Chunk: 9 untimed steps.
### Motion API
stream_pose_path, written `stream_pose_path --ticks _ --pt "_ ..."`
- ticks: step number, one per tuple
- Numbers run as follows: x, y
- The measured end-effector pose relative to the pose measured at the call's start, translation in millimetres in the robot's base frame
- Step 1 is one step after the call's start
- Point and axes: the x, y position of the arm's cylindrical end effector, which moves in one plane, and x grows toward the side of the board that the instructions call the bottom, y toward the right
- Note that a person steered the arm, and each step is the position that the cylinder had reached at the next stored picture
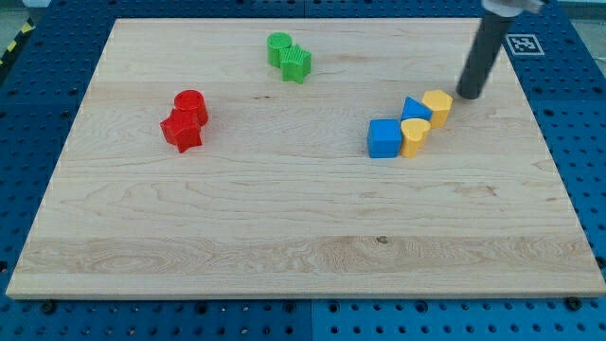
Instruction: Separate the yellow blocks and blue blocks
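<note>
Four blocks huddle right of the board's middle. A blue cube (383, 138) sits at the cluster's left. A yellow heart-shaped block (415, 136) touches its right side. A blue triangular block (415, 110) sits just above them. A yellow hexagonal block (437, 106) touches that one's right side. My tip (469, 95) rests on the board just right of the yellow hexagonal block, a small gap apart, with the rod rising toward the view's top right.
A red cylinder (191, 104) and a red star block (182, 132) touch at the left. A green cylinder (278, 47) and another green block (296, 64) touch near the top middle. The wooden board (284, 237) lies on a blue pegboard table (28, 114).
</note>
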Motion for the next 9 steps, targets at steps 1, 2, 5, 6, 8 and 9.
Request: stream_pose_path --ticks 1,2,5,6,8,9 --pt "12.1 -1.5" --pt "36.6 -16.1" --pt "55.0 -59.5" --pt "55.0 -66.9" --pt "55.0 -92.5" --pt "55.0 -108.5"
